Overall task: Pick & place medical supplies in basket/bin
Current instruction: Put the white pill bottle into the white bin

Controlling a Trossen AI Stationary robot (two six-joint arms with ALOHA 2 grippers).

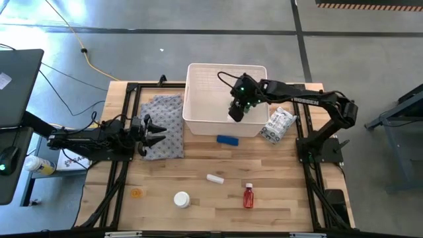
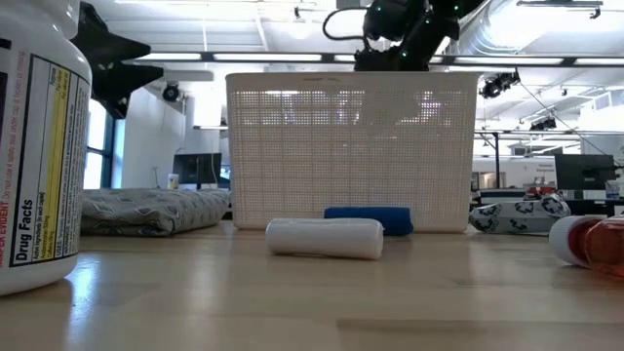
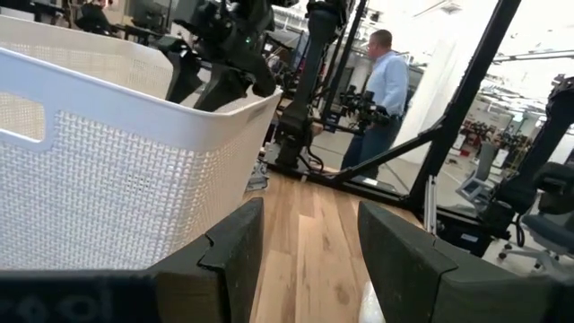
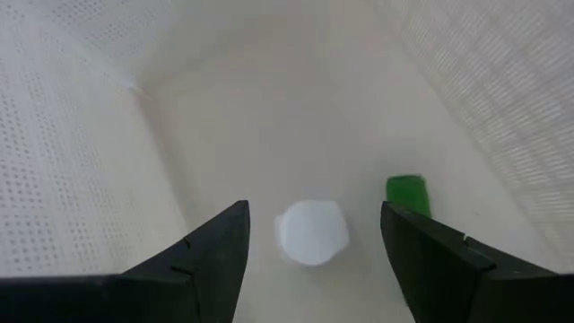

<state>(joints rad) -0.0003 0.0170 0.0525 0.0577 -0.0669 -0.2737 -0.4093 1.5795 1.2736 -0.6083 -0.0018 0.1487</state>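
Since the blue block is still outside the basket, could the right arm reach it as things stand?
Probably yes: the blue block lies bare on the table just in front of the basket, while the right gripper, open and empty, hangs over the basket.

Right gripper open over a white bottle and green tube on the basket floor

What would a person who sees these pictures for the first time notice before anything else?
Most striking is the white plastic slotted basket at the table's far middle, with the right gripper hanging open over its inside. Below it on the basket floor lie a white round-capped bottle and a green tube. The left gripper waits open over the grey patterned cloth.
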